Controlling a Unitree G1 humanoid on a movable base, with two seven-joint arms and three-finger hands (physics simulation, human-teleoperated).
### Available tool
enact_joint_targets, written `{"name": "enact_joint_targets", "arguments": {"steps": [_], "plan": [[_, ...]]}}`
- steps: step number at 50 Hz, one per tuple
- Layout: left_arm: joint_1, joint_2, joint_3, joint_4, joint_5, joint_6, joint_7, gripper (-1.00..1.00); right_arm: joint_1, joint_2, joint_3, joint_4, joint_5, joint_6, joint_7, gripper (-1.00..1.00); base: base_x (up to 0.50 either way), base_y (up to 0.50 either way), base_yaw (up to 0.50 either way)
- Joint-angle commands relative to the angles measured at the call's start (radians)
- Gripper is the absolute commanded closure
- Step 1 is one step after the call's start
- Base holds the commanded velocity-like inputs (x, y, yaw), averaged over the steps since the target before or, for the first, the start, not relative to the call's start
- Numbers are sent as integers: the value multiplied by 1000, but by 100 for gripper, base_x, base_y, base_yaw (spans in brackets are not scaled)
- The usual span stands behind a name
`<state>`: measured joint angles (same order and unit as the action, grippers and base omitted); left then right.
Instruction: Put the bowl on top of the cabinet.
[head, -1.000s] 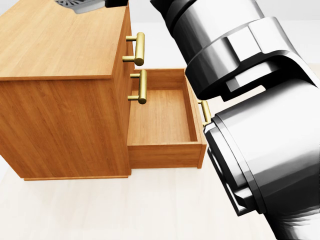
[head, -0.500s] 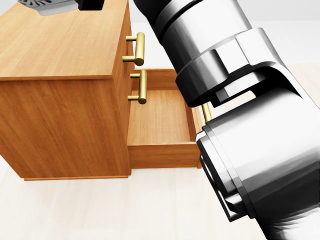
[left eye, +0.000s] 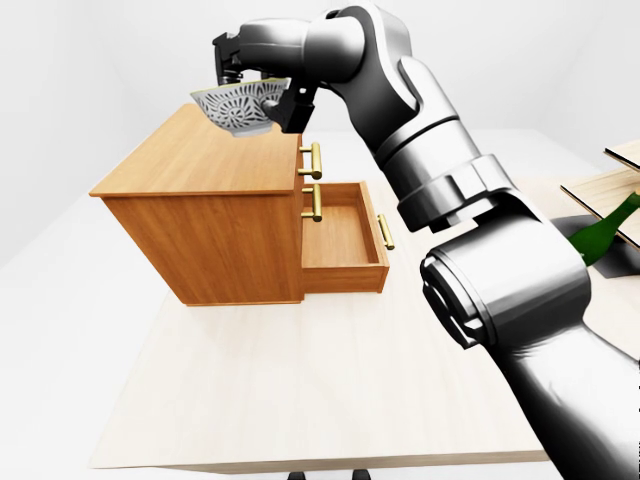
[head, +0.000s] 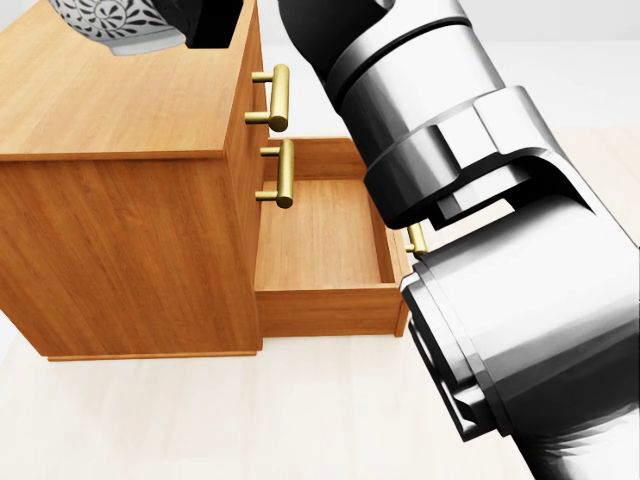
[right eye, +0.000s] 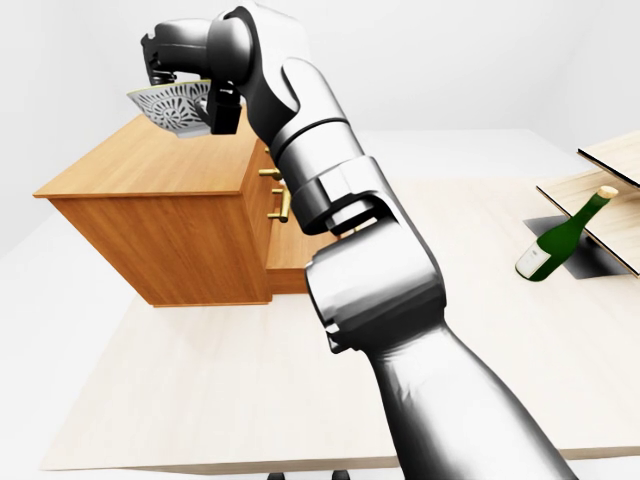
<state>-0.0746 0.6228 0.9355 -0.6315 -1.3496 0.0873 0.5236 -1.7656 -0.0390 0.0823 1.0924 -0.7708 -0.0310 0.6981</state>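
Note:
A white bowl with a dark leaf pattern (left eye: 238, 106) hangs tilted above the wooden cabinet's top (left eye: 205, 160), not touching it. My right hand (left eye: 265, 92) is shut on the bowl's rim, one black finger (left eye: 292, 106) outside its right side. In the head view only the bowl's underside (head: 115, 28) shows at the top left edge, over the cabinet top (head: 120, 100). The right arm (head: 500, 230) fills that view's right half. The cabinet's lower drawer (left eye: 340, 240) stands pulled out and empty. My left hand shows in no view.
Brass handles (head: 282, 97) stick out of the cabinet's drawer fronts. A green bottle (right eye: 556, 238) leans at the table's right, beside wooden panels (right eye: 610, 160) and a dark opening. The pale table's near edge (left eye: 300, 462) runs along the bottom.
In the head view the bowl has moved left over the cabinet top and come lower into the picture. The right arm swung left with it. The cabinet and drawer stayed put.

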Motion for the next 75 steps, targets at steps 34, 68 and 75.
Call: {"name": "enact_joint_targets", "arguments": {"steps": [34, 68, 75], "plan": [[0, 2, 1, -2, -9, 0, 0, -100, 110, 7, -8, -89, -46, 26, 0, 100, 0, 0, 0], [4, 1, 5, -10, -22, 0, 0, -100, 81, 2, -14, -77, -44, 65, 0, -100, 0, 0, 0], [5, 2, 7, -8, -26, 0, 0, -100, 43, -11, -19, -56, -43, 67, 0, -100, 0, 0, 0]]}}
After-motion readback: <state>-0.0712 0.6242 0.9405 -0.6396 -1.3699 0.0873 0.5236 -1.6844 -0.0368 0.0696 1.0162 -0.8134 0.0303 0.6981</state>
